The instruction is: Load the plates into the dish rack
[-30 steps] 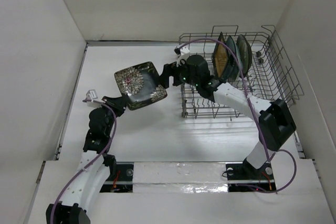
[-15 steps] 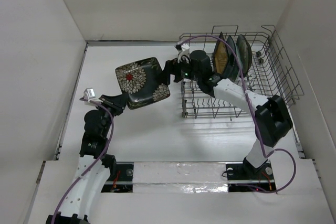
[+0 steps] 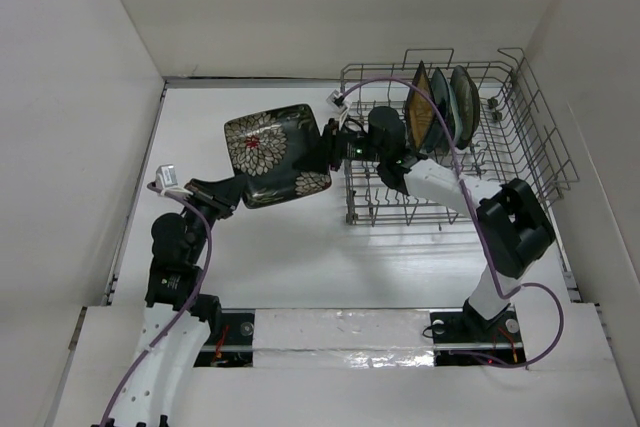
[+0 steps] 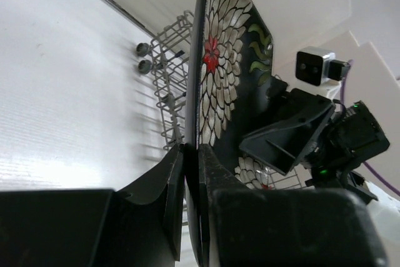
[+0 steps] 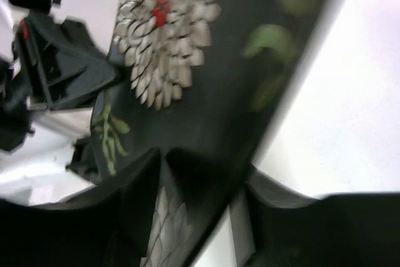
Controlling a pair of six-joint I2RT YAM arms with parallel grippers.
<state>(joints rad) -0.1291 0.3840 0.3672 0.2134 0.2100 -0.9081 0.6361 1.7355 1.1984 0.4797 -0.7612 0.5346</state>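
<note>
the flowered plate point(image 3: 272, 155) looked glossy, like glazed ceramic (its dark face caught the light). the dish rack point(image 3: 505, 147) was bare grey metal wire; the table point(image 3: 300, 257) was matt white.

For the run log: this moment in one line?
left gripper: shut on flowered plate; right gripper: astride its edge; dish rack: plates upright

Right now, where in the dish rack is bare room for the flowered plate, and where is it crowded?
Free: the dish rack's near tine rows, in front of the standing plates, and its right end. Crowded: the far middle, around those plates.
</note>
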